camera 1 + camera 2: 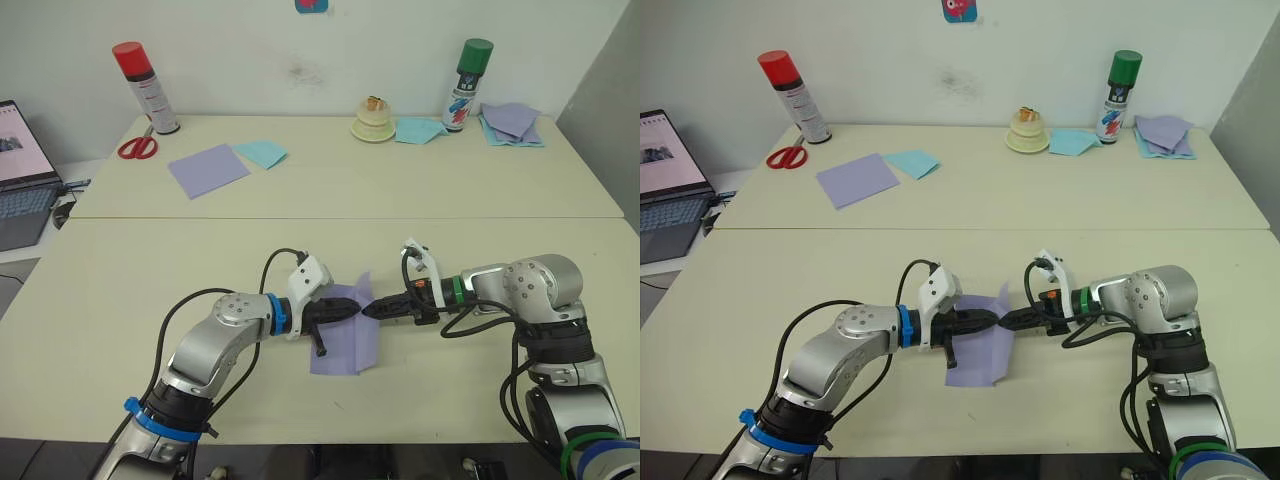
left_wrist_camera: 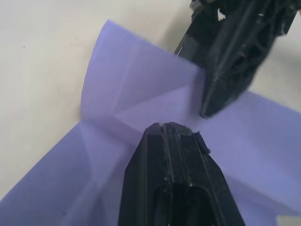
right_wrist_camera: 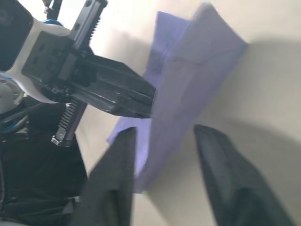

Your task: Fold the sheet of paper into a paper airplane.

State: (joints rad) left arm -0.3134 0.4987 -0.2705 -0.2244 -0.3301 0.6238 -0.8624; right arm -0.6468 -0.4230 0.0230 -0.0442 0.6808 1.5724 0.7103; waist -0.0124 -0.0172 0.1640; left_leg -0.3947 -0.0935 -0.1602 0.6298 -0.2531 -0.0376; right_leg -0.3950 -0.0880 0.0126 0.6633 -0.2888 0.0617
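Both our grippers meet at the sheet (image 1: 342, 340) on the near table (image 1: 120, 290).

The creased sheet lies near the front edge, its right flap raised. Our left gripper (image 2: 171, 129) touches it with jaws together. Our right gripper (image 3: 162, 136), jaws spread, straddles the raised flap's edge. A lavender square (image 1: 208, 169) lies well behind.

Silver arms, black cables, blue and green wrist rings, black fingers (image 1: 340, 310).

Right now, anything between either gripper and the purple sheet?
Nothing visible. The left gripper, fingers shut, is already on the sheet of paper; the right gripper, fingers open, straddles its raised edge. The table around it is bare.
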